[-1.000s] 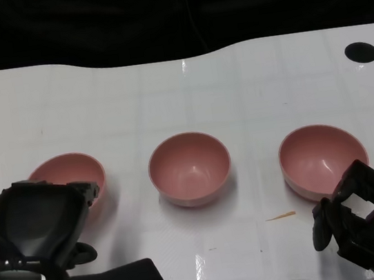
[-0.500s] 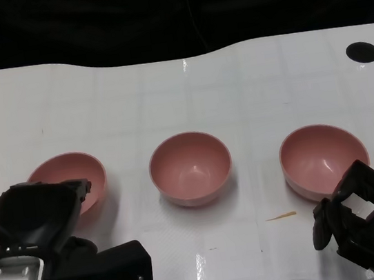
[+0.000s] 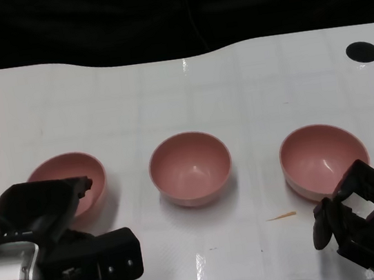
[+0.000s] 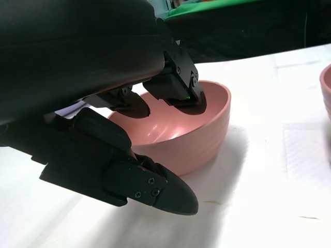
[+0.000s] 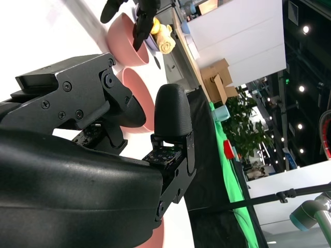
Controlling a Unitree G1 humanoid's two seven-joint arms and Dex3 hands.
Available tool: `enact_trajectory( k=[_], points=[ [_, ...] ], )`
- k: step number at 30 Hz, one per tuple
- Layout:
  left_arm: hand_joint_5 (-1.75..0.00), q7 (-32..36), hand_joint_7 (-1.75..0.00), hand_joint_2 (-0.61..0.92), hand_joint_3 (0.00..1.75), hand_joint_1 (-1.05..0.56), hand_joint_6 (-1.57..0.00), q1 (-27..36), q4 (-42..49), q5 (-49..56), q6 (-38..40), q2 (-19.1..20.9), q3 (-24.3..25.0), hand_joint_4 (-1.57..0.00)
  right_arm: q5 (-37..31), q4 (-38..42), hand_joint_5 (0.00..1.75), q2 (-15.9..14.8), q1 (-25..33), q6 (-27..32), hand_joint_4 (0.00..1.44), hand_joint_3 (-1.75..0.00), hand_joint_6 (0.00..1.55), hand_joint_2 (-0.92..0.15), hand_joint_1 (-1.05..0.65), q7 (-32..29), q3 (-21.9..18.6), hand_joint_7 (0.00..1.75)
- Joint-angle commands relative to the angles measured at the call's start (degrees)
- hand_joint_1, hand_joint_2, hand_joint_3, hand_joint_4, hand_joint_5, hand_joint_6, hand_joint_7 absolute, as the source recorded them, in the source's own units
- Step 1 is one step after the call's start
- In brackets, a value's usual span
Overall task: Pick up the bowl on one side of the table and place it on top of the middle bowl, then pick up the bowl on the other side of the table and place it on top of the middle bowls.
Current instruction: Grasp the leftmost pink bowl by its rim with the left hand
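White glossy bench (image 3: pixel 189 105), dark backdrop at the far edge, black round hole (image 3: pixel 361 52) far right. Three pink bowls in a row across the middle: left bowl (image 3: pixel 74 171), middle bowl (image 3: pixel 191 167), right bowl (image 3: pixel 318 156), all upright, well apart, none stacked.

Left hand (image 3: pixel 50 208) at the near rim of the left bowl. Left wrist view: upper fingers (image 4: pixel 178 95) reach over the rim into the bowl (image 4: pixel 176 134); the thumb (image 4: pixel 150 186) lies outside below the wall, a gap visible between thumb and bowl. Hand partly spread around the rim, not clamped; bowl sits on the bench.

Right hand (image 3: pixel 365 216) near right, just in front of the right bowl, fingers curled in, holding nothing. Small orange sliver (image 3: pixel 281 216) on the bench between middle and right bowls, near side.
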Motion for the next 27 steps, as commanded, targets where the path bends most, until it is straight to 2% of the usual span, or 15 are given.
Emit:
enact_trajectory(
  k=[1,19,21,23,24,25,26,27],
  points=[
    [-0.01,1.42,0.0,0.92,0.13,-0.77,-0.57,-2.51,5.24,-2.0,-1.77,1.12,-1.23,-0.54,0.34,-0.29,1.75,-0.39,0.16,-0.54,0.84,-1.16,0.53,-0.73,0.01,0.23,-0.25,1.75],
    [-0.02,8.55,-0.02,0.92,0.18,-0.69,-0.62,-12.4,25.84,-7.43,-5.37,-1.99,-7.31,-0.59,-0.37,-0.85,1.75,-0.22,0.43,-0.29,0.85,-1.17,0.54,-0.71,0.02,-0.92,0.21,1.75],
    [-0.02,9.51,-0.02,0.92,0.18,-0.63,-0.63,-13.28,28.01,-8.12,-5.88,-2.47,-7.63,-0.6,-0.59,-0.96,1.75,-0.45,0.44,-0.02,0.85,-1.18,0.54,-0.71,0.01,-1.01,0.3,1.75],
    [-0.04,11.06,-0.04,0.92,0.19,-0.43,-0.7,-13.92,29.75,-8.6,-6.27,-2.9,-8.04,-0.68,-0.31,-1.17,1.75,-0.39,0.48,0.38,0.85,-1.17,0.54,-0.71,0.02,-1.18,0.23,1.75],
    [-0.05,12.03,-0.04,0.92,0.19,-0.39,-0.71,-14.14,30.58,-8.94,-6.58,-3.13,-8.09,-0.69,-0.58,-1.02,1.75,-0.44,0.45,-0.01,0.85,-1.17,0.54,-0.71,0.02,-1.12,0.26,1.75],
    [-0.06,13.44,-0.05,0.92,0.2,-0.33,-0.77,-14.17,31.3,-9.5,-7.29,-3.35,-7.9,-0.76,-0.97,-0.84,1.75,-0.41,0.42,-0.52,0.85,-1.17,0.54,-0.71,0.02,-1.24,0.29,1.75],
    [-0.11,14.51,-0.08,0.92,0.2,-0.24,-0.88,-14.24,31.92,-9.93,-7.87,-3.51,-7.79,-0.92,-1.31,-0.72,1.75,-0.39,0.39,-0.89,0.85,-1.17,0.54,-0.71,0.02,-1.33,0.31,1.75],
    [-0.13,15.75,-0.09,0.92,0.19,-0.21,-0.92,-14.24,32.62,-10.76,-8.89,-3.8,-7.35,-0.98,-1.48,-0.38,1.75,-0.38,0.27,-1.4,0.85,-1.17,0.54,-0.71,0.02,-1.14,0.26,1.75]
  ],
)
